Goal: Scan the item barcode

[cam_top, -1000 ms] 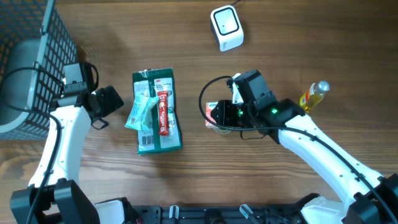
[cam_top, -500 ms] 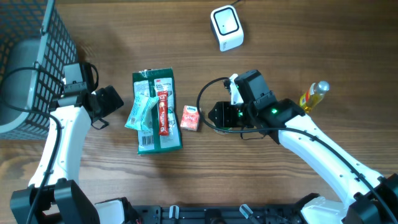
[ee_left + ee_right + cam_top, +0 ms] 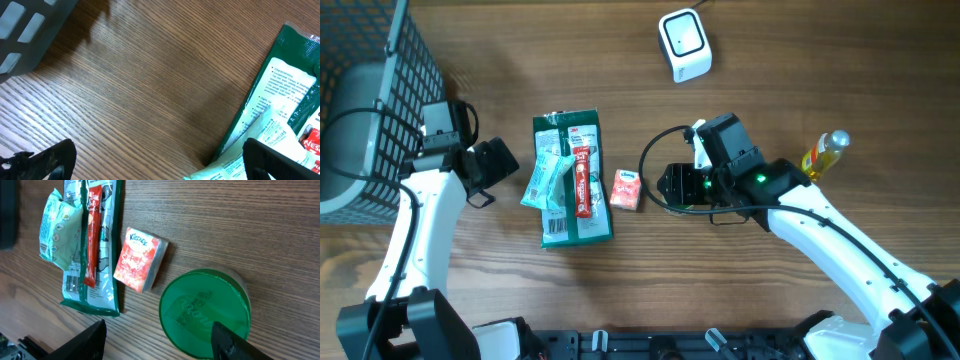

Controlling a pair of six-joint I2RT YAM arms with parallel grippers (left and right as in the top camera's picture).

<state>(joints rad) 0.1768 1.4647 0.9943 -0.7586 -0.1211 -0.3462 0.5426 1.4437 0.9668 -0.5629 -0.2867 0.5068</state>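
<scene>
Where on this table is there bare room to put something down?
Bare wood lies between the basket and the scanner, and again right of the scanner above the yellow bottle. The middle is crowded: green package, tissue pack and the right hand sit close together.

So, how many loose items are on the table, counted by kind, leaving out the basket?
Flat packets: 4 (green packet, pale pouch, red sachet, tissue pack)
Green-lidded tub: 1
Yellow bottle: 1
White scanner: 1
Total: 7
</scene>
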